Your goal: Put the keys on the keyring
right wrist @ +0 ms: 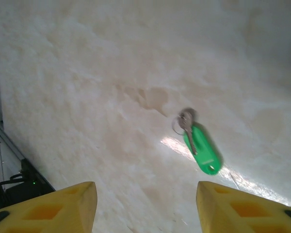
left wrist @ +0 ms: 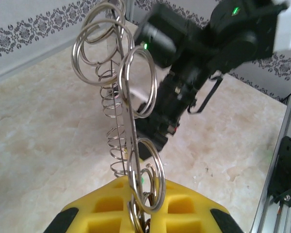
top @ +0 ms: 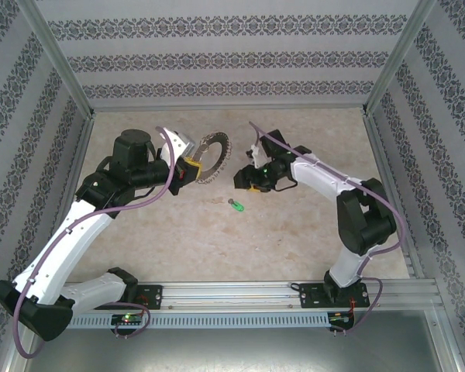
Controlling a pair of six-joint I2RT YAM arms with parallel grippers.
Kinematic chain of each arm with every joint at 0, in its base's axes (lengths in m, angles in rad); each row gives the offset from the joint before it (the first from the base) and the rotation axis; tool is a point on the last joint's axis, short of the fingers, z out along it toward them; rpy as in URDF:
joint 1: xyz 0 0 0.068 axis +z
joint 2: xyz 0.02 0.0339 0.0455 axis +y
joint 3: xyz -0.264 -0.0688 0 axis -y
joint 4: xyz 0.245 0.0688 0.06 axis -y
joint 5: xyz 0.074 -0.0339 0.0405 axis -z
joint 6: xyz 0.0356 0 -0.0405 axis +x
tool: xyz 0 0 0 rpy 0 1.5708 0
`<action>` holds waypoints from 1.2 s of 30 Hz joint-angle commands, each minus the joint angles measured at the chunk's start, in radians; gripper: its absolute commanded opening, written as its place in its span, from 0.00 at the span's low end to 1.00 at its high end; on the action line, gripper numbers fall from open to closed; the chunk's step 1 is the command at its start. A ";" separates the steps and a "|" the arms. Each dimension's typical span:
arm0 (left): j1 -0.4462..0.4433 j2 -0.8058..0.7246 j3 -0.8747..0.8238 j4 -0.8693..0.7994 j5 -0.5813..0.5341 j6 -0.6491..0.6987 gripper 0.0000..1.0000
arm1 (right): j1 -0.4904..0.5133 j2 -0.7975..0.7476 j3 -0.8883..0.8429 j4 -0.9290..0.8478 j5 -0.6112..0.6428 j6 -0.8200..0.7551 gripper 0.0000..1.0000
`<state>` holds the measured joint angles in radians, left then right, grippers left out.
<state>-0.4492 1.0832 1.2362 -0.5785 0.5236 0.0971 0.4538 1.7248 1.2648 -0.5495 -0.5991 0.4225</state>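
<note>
Yellow fingers (left wrist: pixel 194 213) of the left gripper (left wrist: pixel 140 218), two in number, stand closed on one large flat dark-grey metal keyring (left wrist: pixel 130 145). It is gripped at its lower edge and rises edge-on from between the jaws, and several silvery wire loops fringe its rim. From above, the left gripper (top: pixel 190 172) holds the keyring (top: pixel 211 157) clear of the pale marbled table (top: pixel 294 232). Facing it, the right gripper (top: pixel 244 180) has its jaws parted on nothing, its two fingers (right wrist: pixel 53 208) well apart. One small silvery key (right wrist: pixel 201 151) with a bright green oblong tag lies flat on the table. It lies below and beyond these open jaws, nearer the right-hand finger, touching neither.
</note>
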 commanded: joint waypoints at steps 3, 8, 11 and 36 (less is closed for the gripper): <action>0.010 -0.016 0.006 -0.050 0.025 0.068 0.00 | -0.002 -0.157 0.217 -0.058 -0.013 -0.127 0.58; 0.010 -0.001 0.010 -0.072 0.028 0.098 0.00 | 0.042 -0.169 0.378 -0.064 -0.071 -0.163 0.58; 0.009 0.005 0.008 -0.067 0.025 0.099 0.00 | 0.076 -0.174 0.403 -0.027 -0.106 -0.147 0.58; 0.009 0.017 0.008 -0.055 0.036 0.076 0.00 | 0.174 -0.101 0.413 0.063 -0.328 -0.105 0.37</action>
<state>-0.4362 1.1007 1.2362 -0.6712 0.5148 0.1570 0.6098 1.6081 1.6470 -0.5045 -0.8871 0.3225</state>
